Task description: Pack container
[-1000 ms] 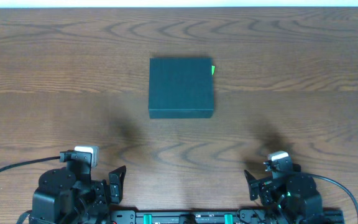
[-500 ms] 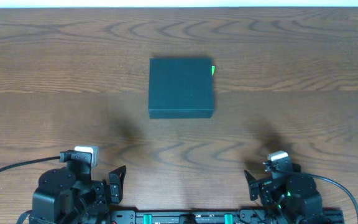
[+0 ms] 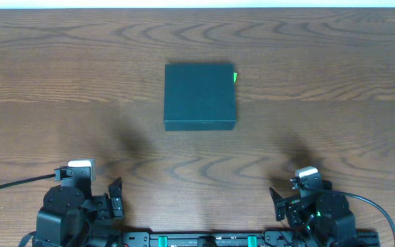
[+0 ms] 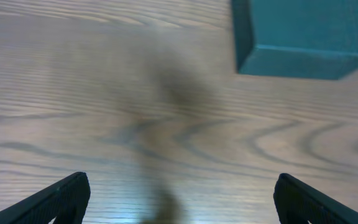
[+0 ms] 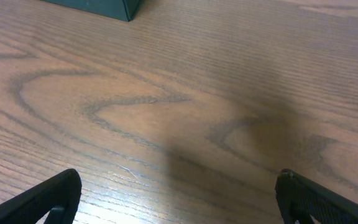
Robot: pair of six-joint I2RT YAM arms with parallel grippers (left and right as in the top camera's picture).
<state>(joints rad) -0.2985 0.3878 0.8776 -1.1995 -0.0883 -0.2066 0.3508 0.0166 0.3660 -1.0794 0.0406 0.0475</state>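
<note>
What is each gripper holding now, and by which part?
Nothing. The left gripper and right gripper are both open and empty; the container lies apart.

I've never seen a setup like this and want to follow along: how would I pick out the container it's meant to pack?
Start with the wooden table seen from above; near its middle, beyond the black left arm and right arm, sits the container. It is a dark teal, matte, square box, with a tiny bright green bit at its far right corner.
</note>
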